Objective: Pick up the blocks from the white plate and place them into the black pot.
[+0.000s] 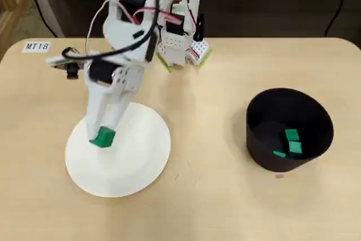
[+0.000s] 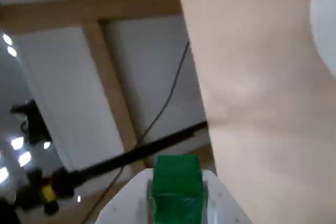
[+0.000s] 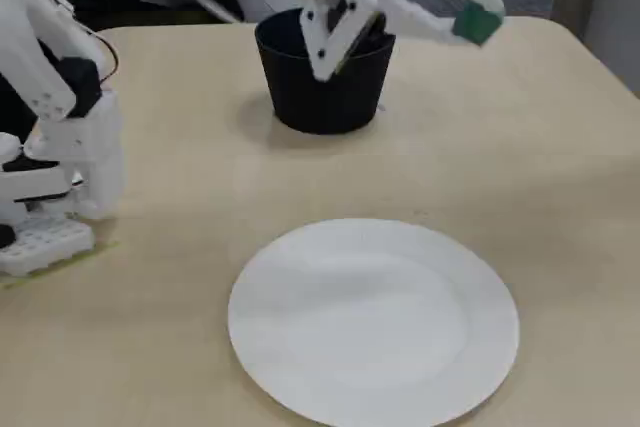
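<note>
The white end effector (image 1: 102,137) is clamped on a small bright green cube (image 1: 102,137), lifted above the large round white plate (image 1: 141,165). I'd carry it high over the wooden counter (image 1: 214,111), clearing the matte black pot's (image 1: 269,159) rim, then release above the green blocks (image 1: 293,141) inside.

light wooden table (image 1: 225,207) with rounded corners, small white label (image 1: 37,46) reading "mt18" near its far left corner in the overhead view, black cable (image 1: 338,9) trailing over the dark floor behind the table, pale wooden beams (image 2: 105,77) and white panels in the wrist view
</note>
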Robot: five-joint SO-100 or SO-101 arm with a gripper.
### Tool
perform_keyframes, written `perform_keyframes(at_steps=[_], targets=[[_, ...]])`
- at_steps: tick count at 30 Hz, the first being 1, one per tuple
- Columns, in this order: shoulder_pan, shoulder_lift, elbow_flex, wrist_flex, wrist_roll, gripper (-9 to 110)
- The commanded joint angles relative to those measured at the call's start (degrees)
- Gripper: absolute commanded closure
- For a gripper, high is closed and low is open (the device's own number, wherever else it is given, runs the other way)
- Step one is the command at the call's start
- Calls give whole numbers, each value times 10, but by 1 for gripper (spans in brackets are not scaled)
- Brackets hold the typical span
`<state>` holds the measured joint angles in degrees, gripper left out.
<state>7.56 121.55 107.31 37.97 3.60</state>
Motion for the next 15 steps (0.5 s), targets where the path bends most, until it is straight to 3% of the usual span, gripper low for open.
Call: perform_keyframes(at_steps=[1, 8, 15], targets=[[-120, 82, 45, -30, 0, 104], [-348, 156, 179, -144, -11, 104], [-441, 170, 308, -280, -11, 104]])
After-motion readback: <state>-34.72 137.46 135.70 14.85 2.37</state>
